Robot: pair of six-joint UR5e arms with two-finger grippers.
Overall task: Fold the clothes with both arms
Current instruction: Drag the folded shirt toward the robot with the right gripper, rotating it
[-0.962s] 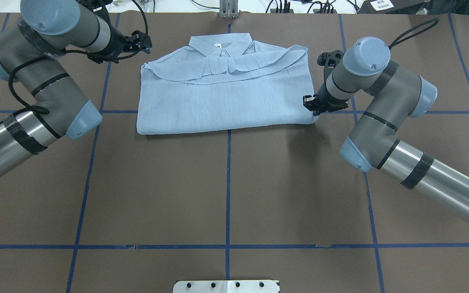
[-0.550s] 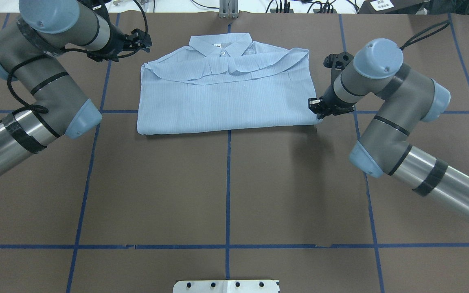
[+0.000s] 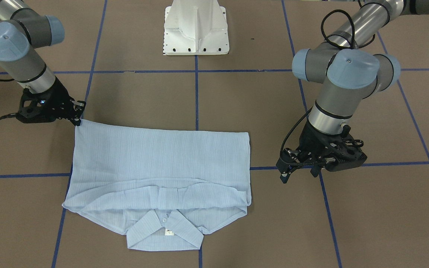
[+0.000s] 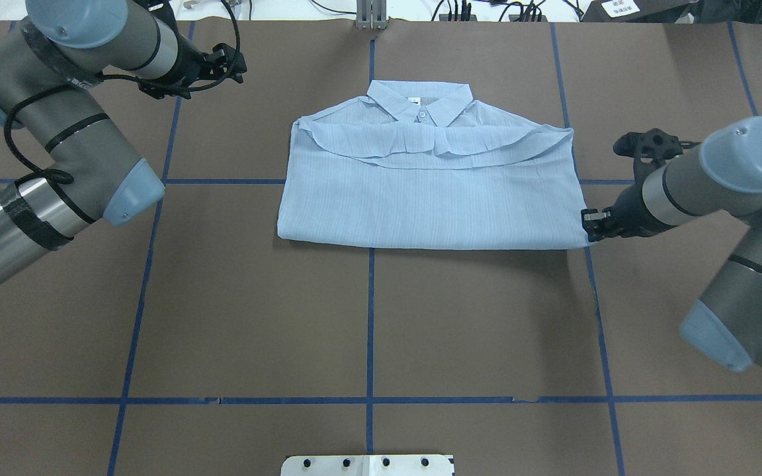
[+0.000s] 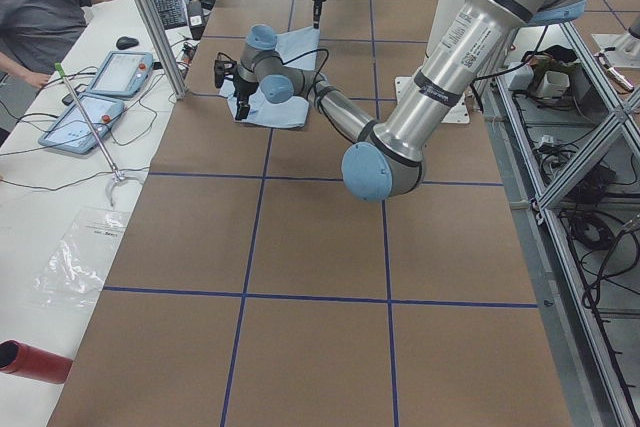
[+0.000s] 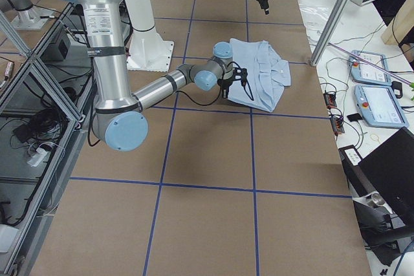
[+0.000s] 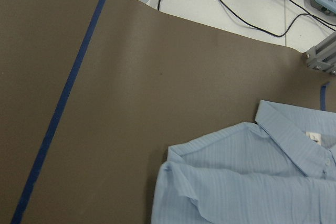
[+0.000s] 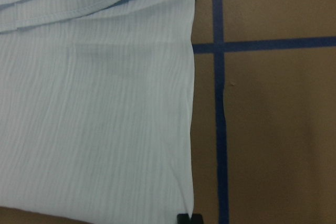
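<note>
A brown table [image 4: 255, 317] gridded with blue tape lines [image 4: 370, 317] fills the scene beneath two grey robot arms. The left arm [image 4: 70, 132] bends over the table's far left, and the right arm [image 4: 738, 172] reaches in low from the opposite side. Between them a pale-blue shirt [image 4: 434, 205] lies folded flat on the far half of the table, straddling the central tape line, with more of it on the robot's right. The right gripper [image 4: 591, 223] sits at the shirt's near right corner, jaws pinched narrow on the fabric. The left gripper [image 3: 299, 172] hangs well apart from the shirt, fingers spread and holding nothing. The pointed collar [image 4: 421, 106] faces away from the robot, showing a white button [image 4: 423, 114] and a small neck label [image 4: 413, 100].
</note>
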